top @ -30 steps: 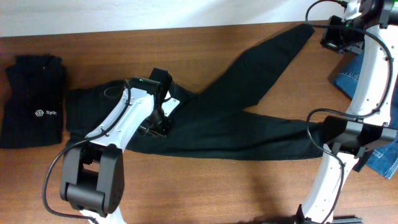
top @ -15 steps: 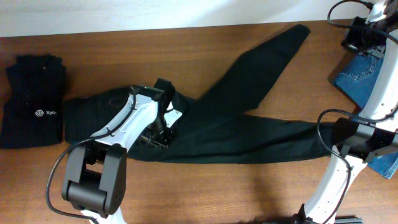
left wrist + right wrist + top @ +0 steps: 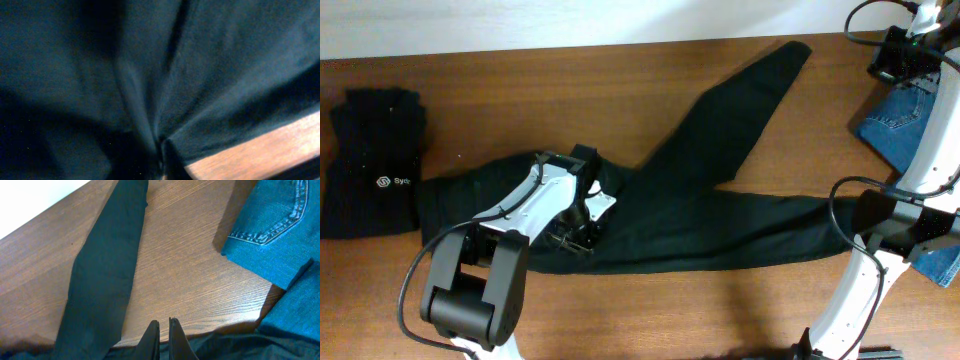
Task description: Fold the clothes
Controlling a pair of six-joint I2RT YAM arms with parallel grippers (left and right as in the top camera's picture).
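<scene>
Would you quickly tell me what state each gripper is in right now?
Left gripper: closed, pinching the black trousers.
Right gripper: closed, holding nothing.

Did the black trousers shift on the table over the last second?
Yes. The trousers slid slightly left: the upper leg's tip now lies farther from the blue jeans, as the left gripper pulls them.
</scene>
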